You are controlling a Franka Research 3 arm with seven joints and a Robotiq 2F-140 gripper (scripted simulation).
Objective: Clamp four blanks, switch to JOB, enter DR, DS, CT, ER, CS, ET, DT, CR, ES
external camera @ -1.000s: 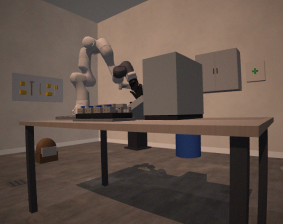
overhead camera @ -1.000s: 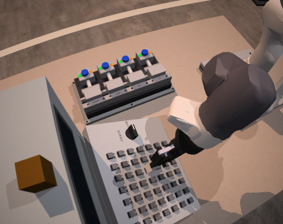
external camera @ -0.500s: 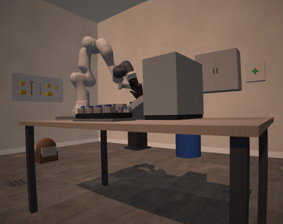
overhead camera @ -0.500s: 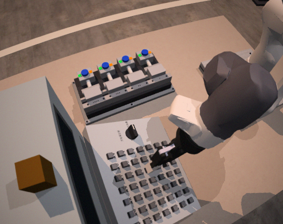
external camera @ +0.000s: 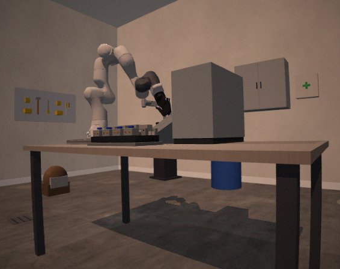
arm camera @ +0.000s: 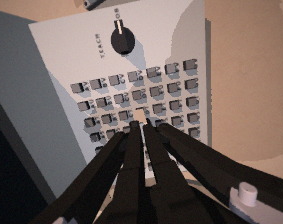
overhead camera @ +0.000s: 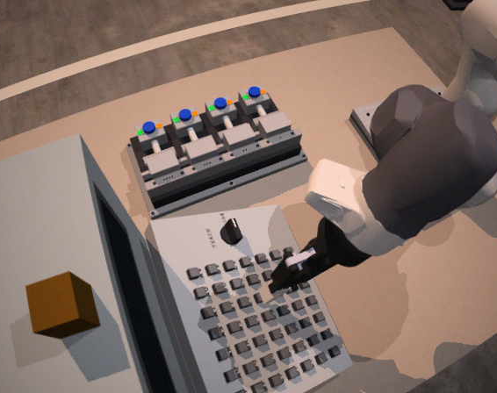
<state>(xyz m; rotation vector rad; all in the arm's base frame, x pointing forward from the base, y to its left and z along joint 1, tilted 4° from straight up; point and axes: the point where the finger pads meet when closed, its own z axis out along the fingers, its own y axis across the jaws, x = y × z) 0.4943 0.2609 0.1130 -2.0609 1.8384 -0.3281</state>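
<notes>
My gripper (overhead camera: 277, 287) is shut and empty, its fingertips down on the keypad (overhead camera: 255, 303) near the third row, right of the middle. In the wrist view the closed fingertips (arm camera: 140, 124) cover a key there; I cannot tell whether it is pressed. No key is lit. The black selector knob (overhead camera: 231, 231) (arm camera: 121, 36) points away from TEACH toward the far mark. Four grey blanks (overhead camera: 215, 142) lie in the vise stations. All four blue valves (overhead camera: 202, 110) show green and amber lenses lit. The lamp (overhead camera: 61, 304) on the cabinet is dull amber.
The grey cabinet (overhead camera: 44, 272) stands left of the keypad, its dark front close to the key columns. The vise fixture (overhead camera: 217, 162) sits behind the keypad. A grey plate (overhead camera: 364, 118) lies at the far right near my arm's base.
</notes>
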